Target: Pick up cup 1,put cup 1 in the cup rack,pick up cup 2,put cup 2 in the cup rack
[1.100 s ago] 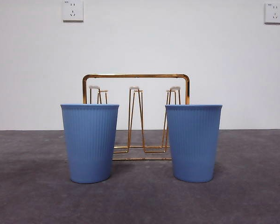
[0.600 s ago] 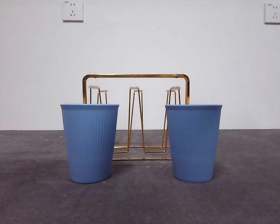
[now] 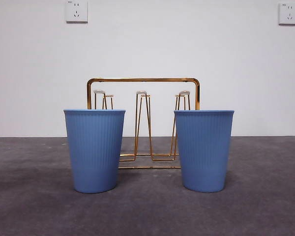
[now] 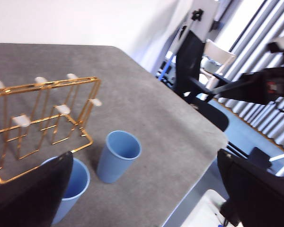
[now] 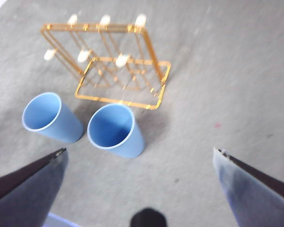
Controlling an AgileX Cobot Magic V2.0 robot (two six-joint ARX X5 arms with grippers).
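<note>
Two ribbed blue cups stand upright on the grey table, one on the left (image 3: 94, 150) and one on the right (image 3: 204, 150); nothing shows which is cup 1 or cup 2. The gold wire cup rack (image 3: 143, 123) stands just behind and between them, its white-tipped prongs bare. In the left wrist view the rack (image 4: 42, 113) and both cups (image 4: 118, 156) (image 4: 73, 187) lie well below my left gripper (image 4: 142, 198), which is open and holds nothing. My right gripper (image 5: 139, 184) is also open and high above both cups (image 5: 52, 118) (image 5: 116, 130) and the rack (image 5: 109, 61). Neither arm appears in the front view.
A white wall with two sockets (image 3: 76, 11) rises behind the table. The table's rounded edge (image 4: 213, 142) shows in the left wrist view, with chairs and stands beyond it. Grey tabletop (image 5: 217, 85) stretches beside the rack.
</note>
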